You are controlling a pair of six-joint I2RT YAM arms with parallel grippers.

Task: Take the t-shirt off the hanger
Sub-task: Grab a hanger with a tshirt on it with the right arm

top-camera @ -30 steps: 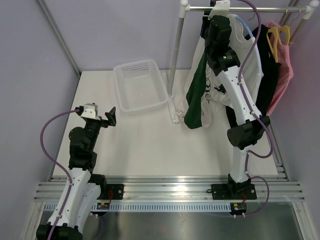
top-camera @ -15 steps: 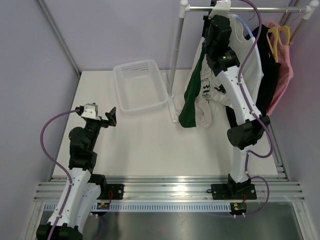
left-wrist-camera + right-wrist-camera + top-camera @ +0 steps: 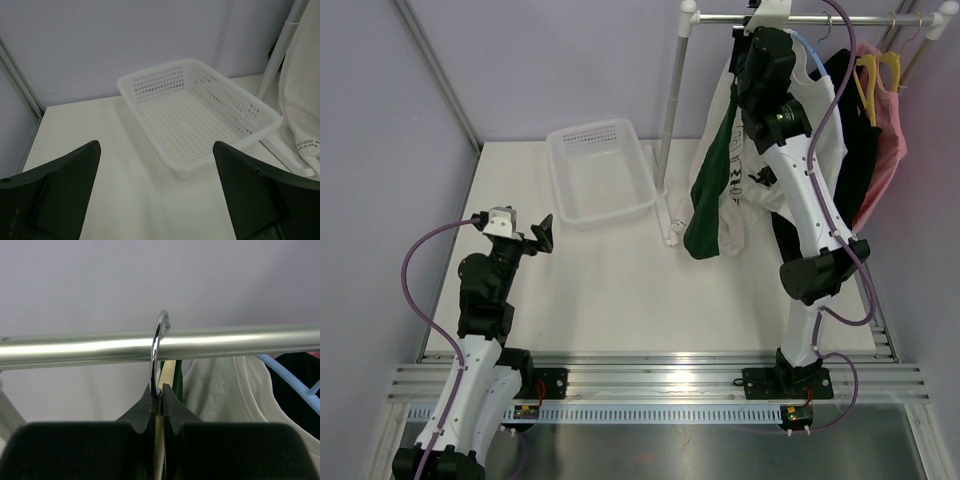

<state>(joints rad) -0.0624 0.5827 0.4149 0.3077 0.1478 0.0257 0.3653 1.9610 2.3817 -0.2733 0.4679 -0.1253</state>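
Because the dark green cotton t-shirt (image 3: pixel 708 195) is light, limp and stretchy, I judge it will drape and cling rather than slide. The best hold is probably a pinch of cloth at the shoulder or hem, well below the chrome clothes rail (image 3: pixel 840 17), with the hanger kept steady. The shirt hangs at the left end of that rail on a pale cream hanger (image 3: pixel 169 371) whose steel hook (image 3: pixel 156 347) loops over the rail. The right gripper (image 3: pixel 158 390) is pinched narrow on the neck of that hook, just under the rail. The left gripper (image 3: pixel 155 150) stands wide and holds nothing, well away from the rail, facing the white perforated plastic basket (image 3: pixel 570 140) on the white tabletop (image 3: pixel 620 290). Counted: 1 rail, 1 basket and 4 garments on the rail, namely the green shirt, 1 white garment (image 3: pixel 825 120), 1 black garment (image 3: pixel 862 150) and 1 pink garment (image 3: pixel 892 120). I can make out 3 hangers for certain: cream, pale blue hanger (image 3: pixel 808 47) and yellow hanger (image 3: pixel 868 85).
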